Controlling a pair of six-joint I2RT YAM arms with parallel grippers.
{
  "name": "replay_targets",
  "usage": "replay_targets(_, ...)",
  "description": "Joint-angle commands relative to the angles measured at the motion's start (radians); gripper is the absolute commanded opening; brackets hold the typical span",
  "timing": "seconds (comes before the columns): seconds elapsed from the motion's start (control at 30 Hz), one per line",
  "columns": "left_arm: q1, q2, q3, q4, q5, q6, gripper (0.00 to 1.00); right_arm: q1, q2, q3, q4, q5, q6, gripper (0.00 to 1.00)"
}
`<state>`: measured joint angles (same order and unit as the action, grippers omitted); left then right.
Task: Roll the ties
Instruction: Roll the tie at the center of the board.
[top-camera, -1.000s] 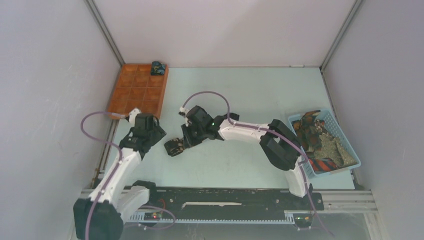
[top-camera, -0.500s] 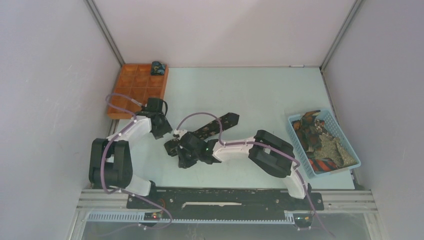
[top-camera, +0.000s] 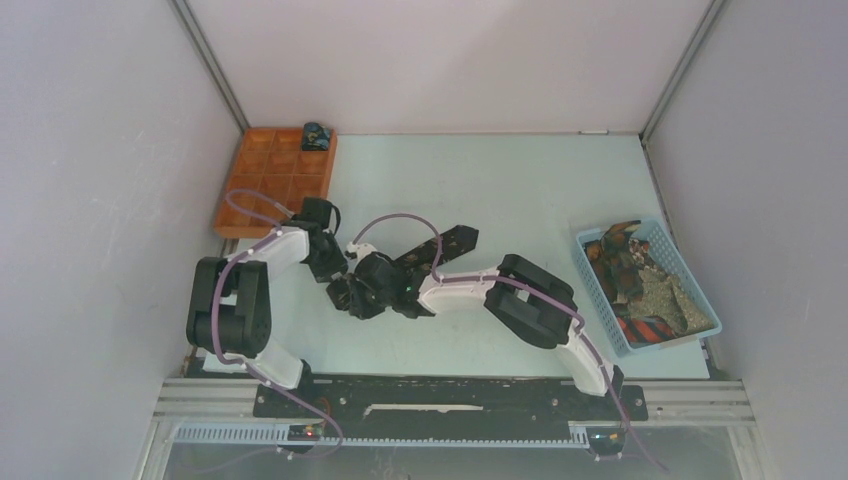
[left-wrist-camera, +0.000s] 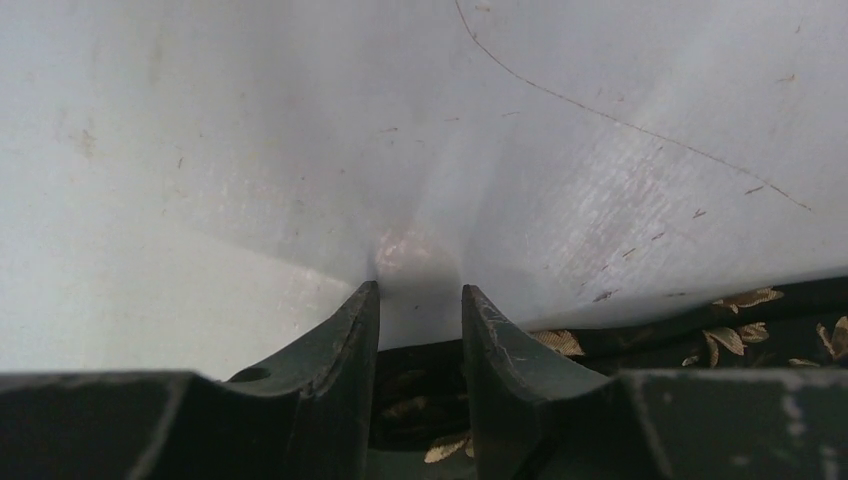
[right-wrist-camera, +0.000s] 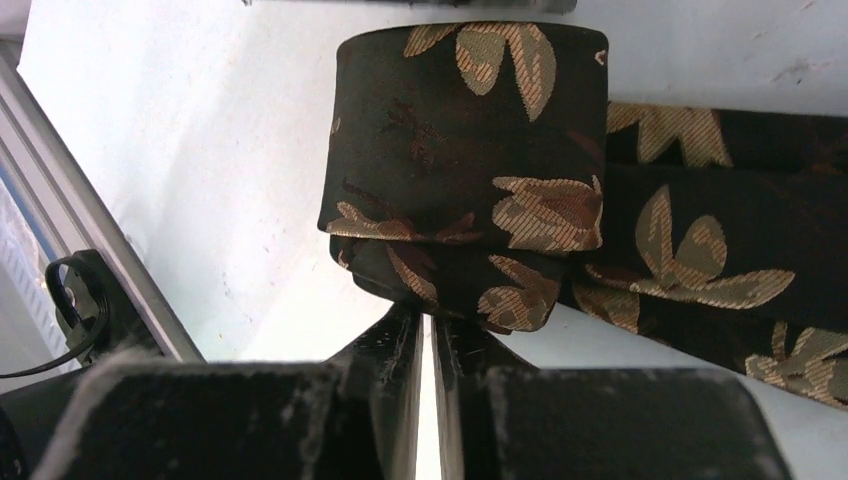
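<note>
The black tie with tan leaves (top-camera: 440, 246) lies slantwise on the table, its near end rolled into a bundle (right-wrist-camera: 468, 150). My right gripper (top-camera: 352, 297) is at that bundle, and in the right wrist view (right-wrist-camera: 432, 318) its jaws are almost together, pinching the roll's lower edge. My left gripper (top-camera: 338, 268) stands just left of the roll. In the left wrist view (left-wrist-camera: 420, 292) its fingers are a narrow gap apart with the tips on the table. The tie's fabric (left-wrist-camera: 760, 330) lies beside and under them.
An orange compartment tray (top-camera: 262, 190) sits at the back left with one rolled tie (top-camera: 317, 135) in its far corner cell. A blue mesh basket (top-camera: 703, 300) at the right holds several loose ties (top-camera: 630, 270). The metal rail runs along the near edge.
The left arm has folded back and its gripper has come down from near the tray to just left of the roll. The right gripper has swung to the tie's near end.
</note>
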<state>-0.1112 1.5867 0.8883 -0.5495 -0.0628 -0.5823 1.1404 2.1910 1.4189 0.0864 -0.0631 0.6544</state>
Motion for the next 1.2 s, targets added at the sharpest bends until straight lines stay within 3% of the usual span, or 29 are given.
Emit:
replay_targets(0.0,-0.03,0.016,0.003,-0.013,0.031,0.022,0.39,-0.011,0.046,0.033,-0.02,0.049,-0.047,0.11)
replay_targets(0.6,-0.093,-0.006,-0.02,-0.043,0.079,0.022,0.35,-0.031,0.064,0.064,0.046,0.04,-0.046,0.11)
replay_targets(0.83,-0.094,-0.01,0.02,-0.071,0.007,0.019,0.36,-0.011,-0.023,-0.011,0.044,0.037,-0.064,0.11)
replay_targets(1.17,-0.064,-0.136,0.086,-0.136,-0.095,0.011,0.66,0.009,-0.246,-0.131,0.019,0.02,-0.083,0.11)
